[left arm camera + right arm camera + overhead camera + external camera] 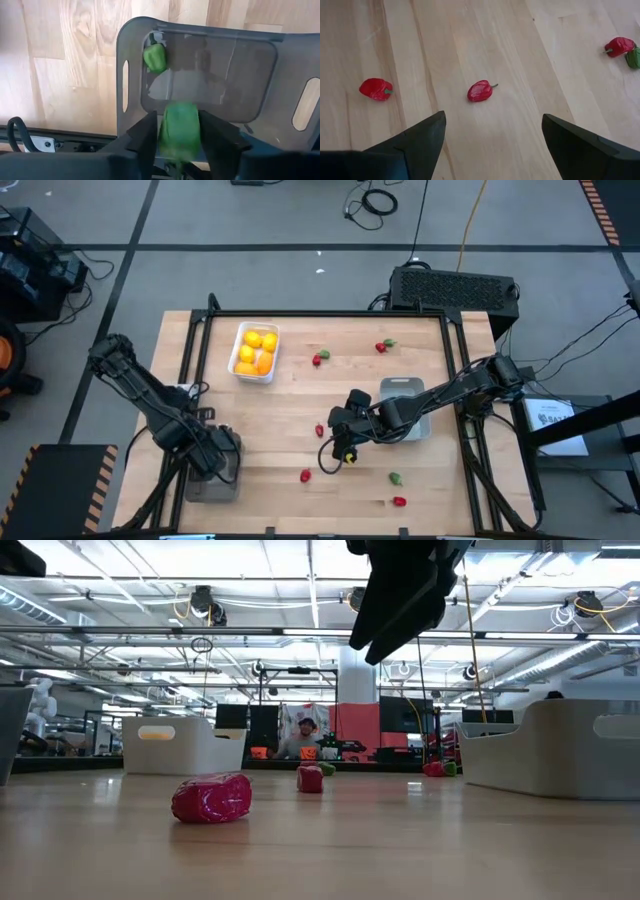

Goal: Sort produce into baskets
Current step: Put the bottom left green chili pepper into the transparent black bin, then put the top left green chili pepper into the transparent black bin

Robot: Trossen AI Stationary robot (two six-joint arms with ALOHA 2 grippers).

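My left gripper (222,458) hangs over the dark grey basket (210,55) at the table's near left, opening around a small green piece (180,127). A second green piece (155,56) lies in a corner of that basket. My right gripper (492,120) is open and empty above the table's middle (347,450), over a red piece (480,91). The white basket (255,352) holds yellow and orange fruits. The light grey basket (405,408) stands partly under my right arm. Red pieces (305,475) and green pieces (396,478) lie scattered on the wood. My left gripper has the green piece between its two fingers (145,135), one on each side (167,130). The fingers point down from above the dark grey basket. The piece is lifted clear of the basket floor and shows blurred.
More red pieces lie at the near edge (400,501) and by my right gripper (320,430); red-and-green pairs lie at the far side (320,358) (385,345). In the low view a red piece (212,798) lies close, and a person sits beyond the table.
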